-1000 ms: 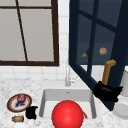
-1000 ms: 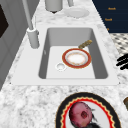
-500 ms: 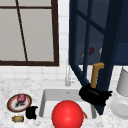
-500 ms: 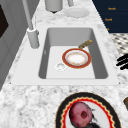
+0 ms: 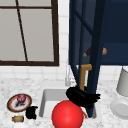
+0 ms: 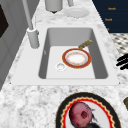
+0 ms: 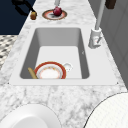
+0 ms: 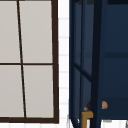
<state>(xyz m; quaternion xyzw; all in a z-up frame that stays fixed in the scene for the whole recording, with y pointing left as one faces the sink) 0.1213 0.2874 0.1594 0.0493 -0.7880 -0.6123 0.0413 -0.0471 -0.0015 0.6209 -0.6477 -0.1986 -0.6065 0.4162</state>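
My right hand (image 5: 81, 95) hovers above the sink (image 5: 47, 100), curled round the lower end of the tan handle (image 5: 83, 73) of an open dark blue cabinet door (image 5: 96, 57). My left hand (image 5: 31, 112) hangs idle at the counter's front left, between a small brown piece (image 5: 18, 118) and the sink. Its straight fingers (image 6: 122, 62) show in the left side view, and the left hand (image 7: 22, 5) shows beyond the brown piece (image 7: 33, 15) in the right side view. A round red dish (image 5: 67, 115) lies in the sink, seen as a red-rimmed plate (image 6: 76, 58).
A patterned plate (image 5: 11, 105) with a dark red fruit (image 5: 21, 98) sits left of the sink. The faucet (image 5: 67, 77) stands behind it. A white plate (image 5: 120, 107) and a pale canister (image 5: 123, 82) are on the right counter. A brown stick (image 6: 85, 44) lies by the dish.
The right hand has moved left and a little down, and the door with its tan handle has swung left with it. The left hand has stayed still.
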